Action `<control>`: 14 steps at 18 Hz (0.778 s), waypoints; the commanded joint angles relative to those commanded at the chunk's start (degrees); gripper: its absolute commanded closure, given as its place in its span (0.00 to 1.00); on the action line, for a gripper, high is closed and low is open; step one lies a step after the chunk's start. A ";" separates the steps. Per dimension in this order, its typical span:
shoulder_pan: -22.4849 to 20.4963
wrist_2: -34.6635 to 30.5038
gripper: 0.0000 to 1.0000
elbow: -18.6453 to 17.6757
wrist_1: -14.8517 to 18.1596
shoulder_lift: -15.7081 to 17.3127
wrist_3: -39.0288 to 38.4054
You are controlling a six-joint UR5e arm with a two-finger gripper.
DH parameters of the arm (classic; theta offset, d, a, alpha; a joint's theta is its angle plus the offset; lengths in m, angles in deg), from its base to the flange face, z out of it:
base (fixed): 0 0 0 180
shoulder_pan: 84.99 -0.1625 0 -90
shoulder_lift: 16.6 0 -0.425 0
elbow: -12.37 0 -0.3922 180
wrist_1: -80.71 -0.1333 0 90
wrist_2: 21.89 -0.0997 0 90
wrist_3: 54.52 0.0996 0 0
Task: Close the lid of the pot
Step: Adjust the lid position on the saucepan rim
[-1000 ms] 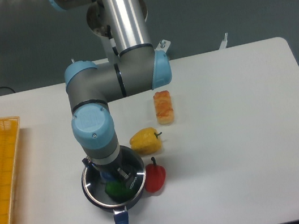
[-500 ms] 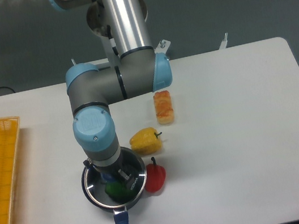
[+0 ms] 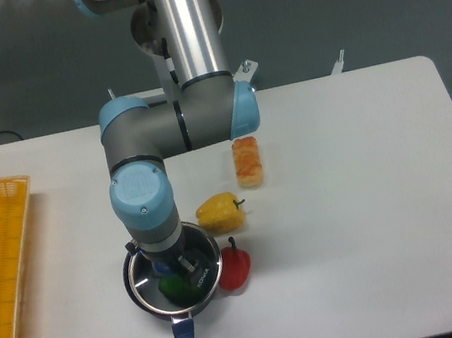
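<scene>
Almost nothing has shifted over the last second: the arm has only settled a touch lower over the pot (image 3: pixel 148 296). That pot sits at the worktop's (image 3: pixel 364 215) front edge, blue handle toward the camera, a red pepper (image 3: pixel 235 266) touching its right side. The lid (image 3: pixel 210 258) looks a little off to the right, not yet seated on the rim, something green beneath the glass. The claw (image 3: pixel 172 273) is at the centre knob; whether it grips or has let go, I cannot tell. Glass is stiff, slick and breakable, so the knob is the only sensible hold.
</scene>
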 joint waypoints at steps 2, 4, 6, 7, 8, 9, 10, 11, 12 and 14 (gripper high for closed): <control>0.18 0.00 0.40 0.00 0.00 0.00 0.00; 0.26 0.00 0.40 -0.09 0.00 -0.09 0.00; 0.53 0.00 0.40 -0.09 0.00 -0.17 0.00; 0.61 -0.09 0.40 -0.09 0.00 -0.18 -0.09; 0.70 0.00 0.40 -0.17 0.00 -0.18 -0.09; 0.70 0.00 0.40 -0.26 0.00 -0.18 0.00; 0.79 -0.09 0.40 -0.35 0.00 -0.26 -0.09; 0.79 0.00 0.40 -0.35 0.00 -0.35 -0.09; 0.79 0.00 0.40 -0.35 0.00 -0.44 -0.09; 0.88 0.00 0.40 -0.44 0.00 -0.35 -0.09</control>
